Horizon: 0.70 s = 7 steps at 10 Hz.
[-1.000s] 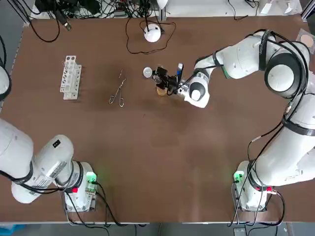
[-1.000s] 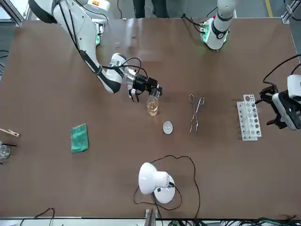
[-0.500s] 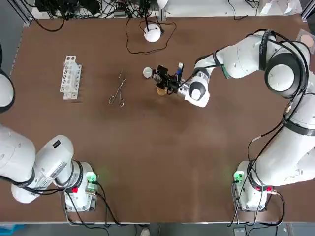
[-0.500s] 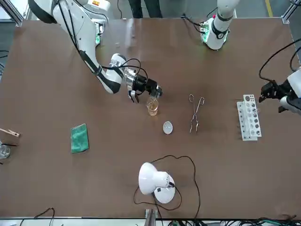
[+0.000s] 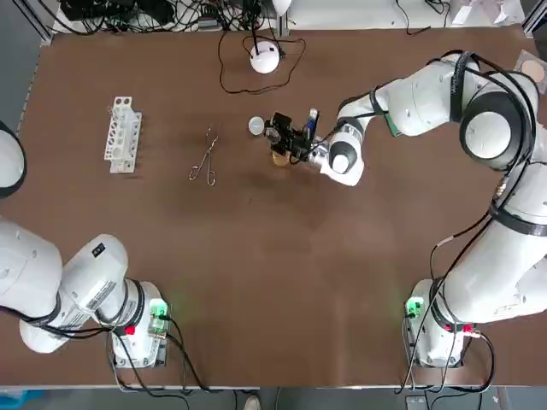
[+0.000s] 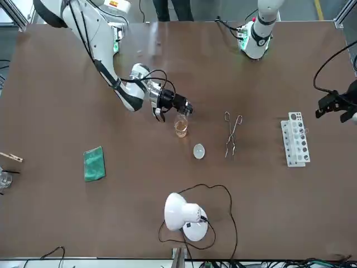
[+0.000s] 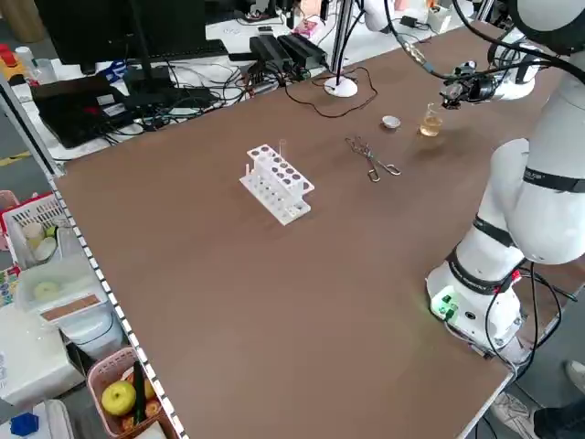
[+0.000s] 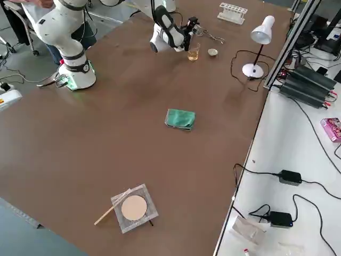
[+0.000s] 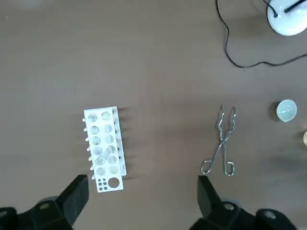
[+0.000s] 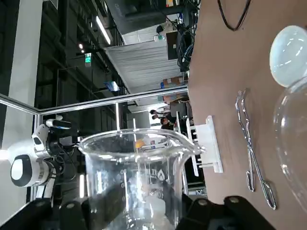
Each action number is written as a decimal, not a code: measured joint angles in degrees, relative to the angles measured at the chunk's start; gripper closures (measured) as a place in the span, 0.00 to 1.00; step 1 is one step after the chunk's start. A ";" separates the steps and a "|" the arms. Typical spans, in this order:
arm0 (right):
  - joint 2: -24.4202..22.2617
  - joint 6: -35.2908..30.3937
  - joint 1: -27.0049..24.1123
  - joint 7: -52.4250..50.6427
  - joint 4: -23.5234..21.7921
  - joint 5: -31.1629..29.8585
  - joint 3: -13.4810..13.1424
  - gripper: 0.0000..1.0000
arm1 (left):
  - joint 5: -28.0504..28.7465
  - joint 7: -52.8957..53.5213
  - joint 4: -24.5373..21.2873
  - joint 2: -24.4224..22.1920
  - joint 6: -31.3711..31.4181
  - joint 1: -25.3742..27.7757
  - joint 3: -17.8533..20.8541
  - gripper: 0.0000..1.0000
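R gripper [image 5: 276, 133] is clamped on a clear beaker [image 10: 139, 175], held tipped on its side above the table [image 5: 282, 256]. In top view the glass w/ amber liquid [image 5: 280, 157] stands just beside it at its 6 o'clock, apart from the fingers, and a white dish [image 5: 255, 125] is near at 9–10. Farther out, tongs [image 5: 205, 162] lie at 8 and the tube rack [image 5: 122, 134] at 9, near which L gripper [image 9: 141, 184] hangs w/ fingers spread wide.

Brown table [image 8: 106, 133].
- Far end: right gripper [image 8: 193, 26] with clear beaker [image 8: 199, 30], just above glass of amber liquid [image 8: 193, 52].
- White dish [image 8: 212, 52] beside the glass.
- Tongs [image 8: 212, 36], test-tube rack [image 8: 233, 10], lamp [image 8: 262, 31].
- Centre: green cloth [image 8: 180, 118].
- Near edge: round disc [image 8: 133, 208] on grey mat [image 8: 147, 216], with wooden stick [image 8: 106, 215].
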 joint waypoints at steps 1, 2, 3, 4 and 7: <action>0.00 -0.22 -0.08 0.29 0.00 -0.16 0.00 0.61 | 0.05 -0.57 0.73 -0.02 -1.51 0.02 0.03 0.00; 0.00 -0.88 -0.13 1.23 0.00 -0.31 0.00 0.61 | 0.08 -0.67 1.09 -0.05 -2.56 0.06 0.25 0.00; 0.00 -1.41 -0.13 2.08 -0.01 -0.50 0.02 0.61 | 0.09 -0.67 1.15 -0.06 -2.93 0.12 0.69 0.00; 0.00 -1.47 -0.14 2.45 -0.01 -0.55 0.01 0.61 | 0.09 -0.67 1.24 -0.06 -2.96 0.12 0.78 0.00; 0.00 -1.50 -0.80 4.83 -0.04 -1.71 0.01 0.61 | 0.16 -1.95 2.56 -1.79 -3.68 -11.14 8.34 0.00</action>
